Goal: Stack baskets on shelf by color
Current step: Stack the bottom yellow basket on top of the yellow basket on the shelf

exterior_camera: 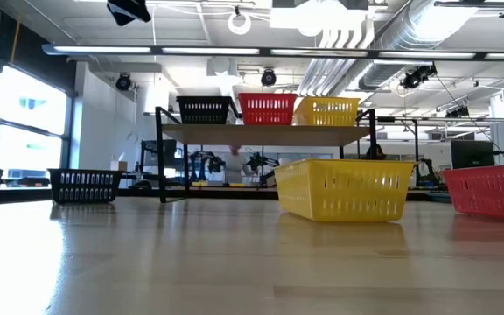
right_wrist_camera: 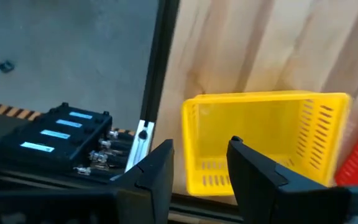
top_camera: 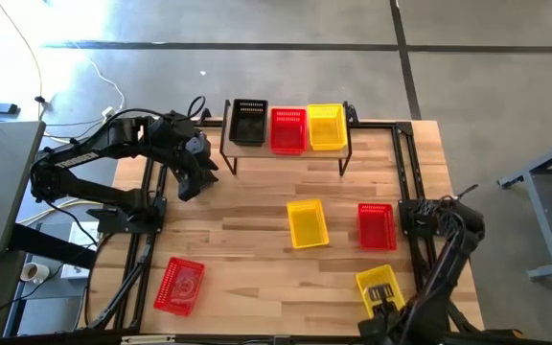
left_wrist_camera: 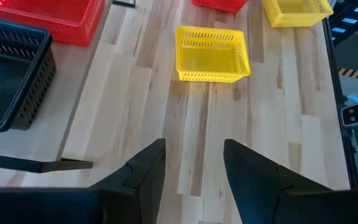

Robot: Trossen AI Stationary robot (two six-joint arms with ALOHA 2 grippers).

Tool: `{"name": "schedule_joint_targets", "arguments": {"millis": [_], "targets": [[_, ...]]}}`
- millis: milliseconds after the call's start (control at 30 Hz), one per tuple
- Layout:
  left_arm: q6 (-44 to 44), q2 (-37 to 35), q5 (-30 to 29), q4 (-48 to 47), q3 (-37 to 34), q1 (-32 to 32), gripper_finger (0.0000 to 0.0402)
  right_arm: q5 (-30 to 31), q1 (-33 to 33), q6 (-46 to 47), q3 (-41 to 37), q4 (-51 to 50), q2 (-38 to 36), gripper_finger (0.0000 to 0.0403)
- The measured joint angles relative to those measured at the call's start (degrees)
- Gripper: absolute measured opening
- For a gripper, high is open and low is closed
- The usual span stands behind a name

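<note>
The shelf [top_camera: 286, 151] stands at the table's far edge and carries a black basket [top_camera: 248, 122], a red basket [top_camera: 287, 129] and a yellow basket [top_camera: 326, 126] side by side. A yellow basket [top_camera: 307, 222], a red one [top_camera: 376, 227], another yellow one [top_camera: 379, 287] and another red one [top_camera: 178, 286] rest on their bases on the table. The low view shows one more black basket [exterior_camera: 84, 185] on the table left of the shelf. My left gripper [left_wrist_camera: 194, 171] is open and empty, above the table near the shelf's left leg. My right gripper [right_wrist_camera: 197, 165] is open, over the near end of the near-right yellow basket [right_wrist_camera: 260, 143].
Black frame rails [top_camera: 412, 182] run along the table's left and right sides. The shelf's foot bar [left_wrist_camera: 36, 165] lies close to my left gripper. A black device [right_wrist_camera: 48, 140] sits past the table's edge near my right gripper. Bare planks [top_camera: 247, 206] lie between the shelf and the middle baskets.
</note>
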Motion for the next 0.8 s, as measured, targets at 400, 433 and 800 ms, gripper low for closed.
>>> {"name": "schedule_joint_targets", "arguments": {"millis": [400, 433, 800], "targets": [[-4.89, 0.00, 0.11, -0.02, 0.00, 0.01, 0.0154, 1.48, 3.45, 5.52, -10.53, 8.95, 1.65, 0.0133], [-4.90, 0.00, 0.17, -0.02, 0.00, 0.02, 0.0154, 1.47, 3.56, 5.67, -11.45, 10.48, 1.65, 0.0133], [-7.82, 0.00, 0.15, -0.04, 0.00, 0.02, 0.0154, -1.79, 5.18, 11.94, -21.49, 16.46, 1.63, 0.0133]]}}
